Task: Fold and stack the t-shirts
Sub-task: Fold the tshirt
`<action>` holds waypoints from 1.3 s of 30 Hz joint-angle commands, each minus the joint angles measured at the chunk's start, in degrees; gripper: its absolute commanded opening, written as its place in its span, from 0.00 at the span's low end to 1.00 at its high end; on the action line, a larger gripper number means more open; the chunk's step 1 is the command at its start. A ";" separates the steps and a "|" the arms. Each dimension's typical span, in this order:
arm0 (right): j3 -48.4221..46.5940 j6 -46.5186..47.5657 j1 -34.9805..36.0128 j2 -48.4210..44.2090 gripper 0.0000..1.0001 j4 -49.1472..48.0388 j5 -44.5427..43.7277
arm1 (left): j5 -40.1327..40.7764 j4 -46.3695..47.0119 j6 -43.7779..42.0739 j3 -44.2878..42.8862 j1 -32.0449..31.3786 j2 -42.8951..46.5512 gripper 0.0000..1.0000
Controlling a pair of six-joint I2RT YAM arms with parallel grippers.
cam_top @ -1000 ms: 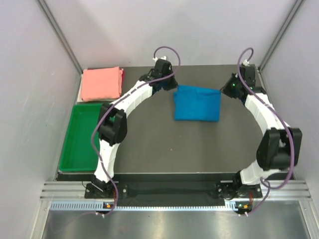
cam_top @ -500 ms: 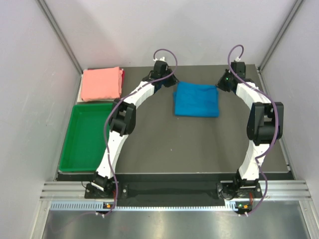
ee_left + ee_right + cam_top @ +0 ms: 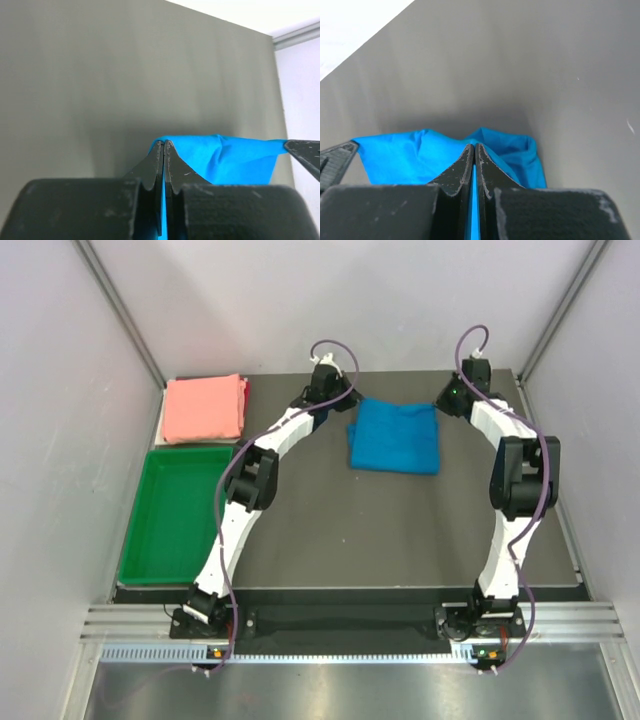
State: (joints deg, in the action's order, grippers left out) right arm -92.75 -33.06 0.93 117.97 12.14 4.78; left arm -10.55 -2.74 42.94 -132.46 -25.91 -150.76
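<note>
- Reaching farther toward the far side than a second ago with both arms, elbows drawn in and up; dragging the bright blue soft cloth short-sleeved t-shirt [image 3: 395, 438] a little toward the far edge of the dark grey flat table [image 3: 400, 530].
- Pinching the far left corner of the blue cloth with the left gripper [image 3: 163, 145], jaws pressed together on a raised fold of fabric.
- Pinching the far right corner the same way with the right gripper [image 3: 474, 146], jaws tight on a ridge of blue cloth.
- Lying as a compact, nearly square packet in the far middle of the table, lifted only at the two held corners.
- Probably squaring or finishing the fold of the blue shirt, with stacking not yet done.
- Resting folded at the far left corner, well apart from the blue one: the salmon pink soft cloth t-shirt [image 3: 205, 408].
- Next, likely: keep both corners level, lift or slide the packet left without letting the layers slip open, and lay it squarely on the pink one.
- Sitting at the left, just near of the pink shirt: the green rectangular plastic tray [image 3: 135, 540], holding neither shirt, with nothing visible inside.
</note>
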 commanded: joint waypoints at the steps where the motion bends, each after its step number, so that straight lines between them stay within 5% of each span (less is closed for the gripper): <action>1: -3.75 0.01 -2.23 1.90 0.00 -2.65 -0.21 | 1.75 6.08 0.04 -2.54 0.77 -1.90 0.00; 25: -16.49 -0.16 -3.74 14.56 0.03 -4.05 7.17 | 6.76 13.11 2.15 -1.31 2.62 -4.81 0.00; 27: -16.32 -0.25 -3.74 15.35 0.14 -5.88 7.00 | 8.08 14.33 3.11 -0.69 2.80 -4.90 0.01; 31: -13.52 0.79 -4.09 14.13 0.37 -8.36 6.65 | 5.29 16.71 6.36 1.50 3.50 -3.85 0.34; 36: -9.21 6.49 -6.28 7.11 0.60 -7.31 14.37 | 4.66 13.38 3.12 9.22 4.73 4.40 0.44; 39: -5.61 12.72 -7.43 3.32 0.65 -3.20 21.48 | 0.10 11.80 -1.35 16.96 5.78 11.08 0.49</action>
State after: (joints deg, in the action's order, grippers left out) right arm -99.63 -27.99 -4.64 129.47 7.62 17.80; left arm -6.98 9.23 46.17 -119.37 -21.26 -149.95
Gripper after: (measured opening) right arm 0.641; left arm 0.485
